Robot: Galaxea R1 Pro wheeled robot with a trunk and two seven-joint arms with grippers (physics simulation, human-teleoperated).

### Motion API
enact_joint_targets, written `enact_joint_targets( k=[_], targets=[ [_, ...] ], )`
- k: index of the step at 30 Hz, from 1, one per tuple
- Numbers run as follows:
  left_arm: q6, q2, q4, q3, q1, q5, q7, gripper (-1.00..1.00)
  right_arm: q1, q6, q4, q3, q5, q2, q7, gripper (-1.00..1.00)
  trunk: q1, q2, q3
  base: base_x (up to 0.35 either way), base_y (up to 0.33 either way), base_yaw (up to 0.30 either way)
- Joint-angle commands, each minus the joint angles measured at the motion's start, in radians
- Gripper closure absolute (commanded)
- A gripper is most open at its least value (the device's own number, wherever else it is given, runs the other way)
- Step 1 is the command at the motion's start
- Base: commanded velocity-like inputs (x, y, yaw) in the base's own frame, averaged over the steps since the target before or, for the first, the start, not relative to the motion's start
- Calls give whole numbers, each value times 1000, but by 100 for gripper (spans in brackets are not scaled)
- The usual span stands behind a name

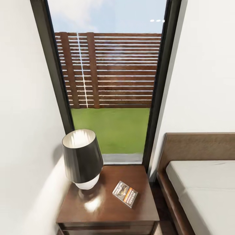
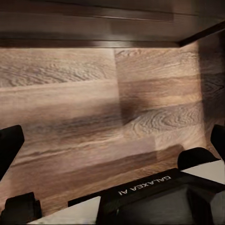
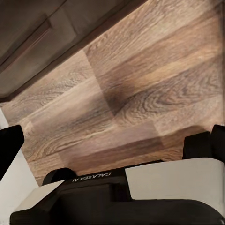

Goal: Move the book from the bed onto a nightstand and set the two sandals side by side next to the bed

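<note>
Beyond the dark-framed window (image 1: 52, 65), a slatted reddish-brown wooden fence (image 1: 111, 70) above green lawn (image 1: 112, 129) under pale blue sky (image 1: 107, 16), with a black-shaded, white-based lamp (image 1: 82, 158) standing near the glass.

Nightstand (image 1: 98, 209): glossy dark brown wood. Lamp (image 1: 82, 158): black shade with pale inner face, white base. Book (image 1: 125, 194): dark grey cover with an orange-and-white title band. Bed (image 1: 202, 182): off-white mattress, brown wooden headboard and frame. Window (image 1: 112, 94): dark frame; behind it a reddish-brown slatted fence, green grass, blue sky. Walls (image 1: 23, 98): white. Floor (image 2: 93, 108): light-brown wood planks with visible grain.
</note>
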State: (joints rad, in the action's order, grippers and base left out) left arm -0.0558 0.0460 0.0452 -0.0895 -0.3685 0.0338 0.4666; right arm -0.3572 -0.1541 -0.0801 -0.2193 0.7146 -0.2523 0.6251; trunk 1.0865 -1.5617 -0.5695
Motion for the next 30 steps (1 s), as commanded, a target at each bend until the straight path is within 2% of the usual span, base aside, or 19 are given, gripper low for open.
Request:
enact_joint_targets(
  k=[1, 8, 15, 20, 30],
  targets=[
    [-14, 0, -10, -9, 10, 5, -9, -100, 3, -5, -3, -6, 11, 1, 5, -100, -4, 7, 2, 0, 0, 0],
    [-35, -1, -25, -9, 100, 8, -32, -100, 70, -4, -3, -6, 11, 5, 4, -100, -31, 56, 24, 0, 0, 0],
    [-36, 9, -25, -11, 144, 8, -34, -100, 76, -4, -3, -6, 11, 5, 4, -100, -58, 105, 46, 0, 0, 0],
    [-38, 25, -25, -12, 178, 8, -34, -100, 76, -4, -1, -6, 12, 6, 5, -100, -58, 105, 46, 0, 0, 0],
    [-38, 25, -23, -12, 184, 10, -34, -100, 77, -4, -1, -7, 13, 8, 5, -100, -58, 105, 46, 0, 0, 0]
  ],
)
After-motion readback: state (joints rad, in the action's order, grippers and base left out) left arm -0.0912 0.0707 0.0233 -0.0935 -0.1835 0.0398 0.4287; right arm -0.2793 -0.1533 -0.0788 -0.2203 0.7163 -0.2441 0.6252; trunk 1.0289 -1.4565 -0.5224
